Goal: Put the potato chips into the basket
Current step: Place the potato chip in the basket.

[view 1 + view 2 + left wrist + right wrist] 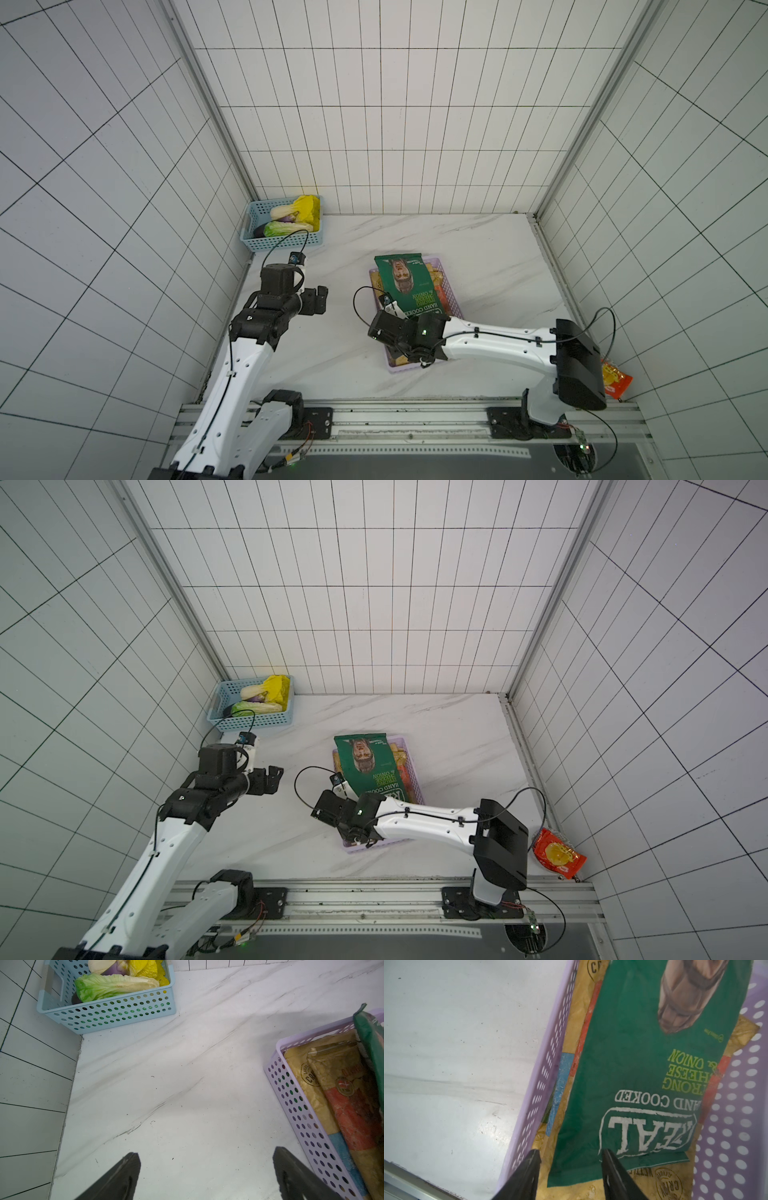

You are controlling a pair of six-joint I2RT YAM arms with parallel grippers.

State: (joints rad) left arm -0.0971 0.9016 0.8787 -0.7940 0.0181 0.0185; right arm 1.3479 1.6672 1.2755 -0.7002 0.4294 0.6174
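The lilac basket (452, 307) (415, 779) sits mid-table and holds several potato chips bags. A dark green "REAL" bag (405, 286) (368, 766) (643, 1064) lies on top, its far end over the basket's far rim. Under it are tan bags (575, 1028) (311, 1088). My right gripper (570, 1151) hovers over the basket's near end, open, its fingers astride the green bag's near corner without pinching it. My left gripper (318, 297) (206, 1151) is wide open and empty above bare table, left of the basket (295, 1105).
A blue lattice basket (282, 245) (116, 1014) of toy vegetables stands in the far left corner. A red-orange packet (615, 376) (557, 852) lies by the right wall near the front rail. Tiled walls enclose three sides.
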